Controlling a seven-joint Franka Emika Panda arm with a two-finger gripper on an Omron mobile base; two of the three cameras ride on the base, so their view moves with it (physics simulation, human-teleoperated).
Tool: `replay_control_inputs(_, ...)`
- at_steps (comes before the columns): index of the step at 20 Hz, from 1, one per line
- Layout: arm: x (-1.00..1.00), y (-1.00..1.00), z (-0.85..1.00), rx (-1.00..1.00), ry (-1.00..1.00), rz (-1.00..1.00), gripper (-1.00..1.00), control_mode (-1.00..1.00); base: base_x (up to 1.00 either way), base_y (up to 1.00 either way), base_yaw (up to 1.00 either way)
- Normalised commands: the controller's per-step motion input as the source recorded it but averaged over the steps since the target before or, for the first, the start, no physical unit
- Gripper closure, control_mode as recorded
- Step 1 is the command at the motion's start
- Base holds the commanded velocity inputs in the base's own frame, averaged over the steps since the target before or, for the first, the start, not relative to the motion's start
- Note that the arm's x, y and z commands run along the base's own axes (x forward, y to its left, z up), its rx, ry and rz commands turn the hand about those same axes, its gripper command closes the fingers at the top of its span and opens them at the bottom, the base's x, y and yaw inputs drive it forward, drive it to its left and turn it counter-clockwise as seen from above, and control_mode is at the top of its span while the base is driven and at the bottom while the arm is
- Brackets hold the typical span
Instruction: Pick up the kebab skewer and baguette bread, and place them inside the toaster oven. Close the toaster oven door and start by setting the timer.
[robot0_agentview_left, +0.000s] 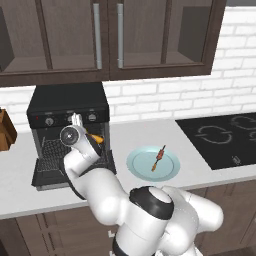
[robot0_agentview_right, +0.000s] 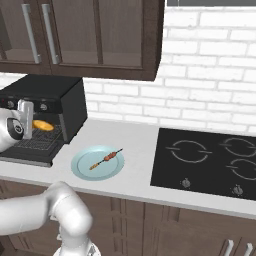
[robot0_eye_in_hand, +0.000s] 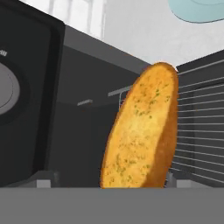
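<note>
The gripper (robot0_agentview_right: 29, 119), jaws spread wide and gripping nothing, hovers at the toaster oven (robot0_agentview_left: 67, 107) mouth. The baguette (robot0_eye_in_hand: 142, 129) lies between its fingers on the rack. Best to back straight out before fetching the skewer (robot0_agentview_left: 158, 158) from the plate (robot0_agentview_left: 140, 167).

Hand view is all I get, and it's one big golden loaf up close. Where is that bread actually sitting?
Observer: The baguette bread is inside the toaster oven, on the counter under the cabinets.
Operator: Is the oven shut?
Observer: No, the toaster oven door is folded down, open.
Operator: Any other food around?
Observer: A kebab skewer lies on a pale blue plate right of the oven.
</note>
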Motion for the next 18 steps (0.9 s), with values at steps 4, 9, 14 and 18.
replay_control_inputs(4,0.00,0.00,0.00,0.00,0.00,0.00,-1.00,-1.00,0.00,0.00,0.00)
replay_control_inputs(9,0.00,-0.02,0.01,0.00,0.00,0.00,-1.00,-1.00,0.00,0.00,0.00)
replay_control_inputs(14,-0.43,-0.35,0.06,-0.02,0.01,0.00,-1.00,-1.00,0.00,0.00,0.00)
replay_control_inputs(18,-0.61,-0.71,0.00,0.00,0.06,-0.01,-1.00,-1.00,0.00,0.00,0.00)
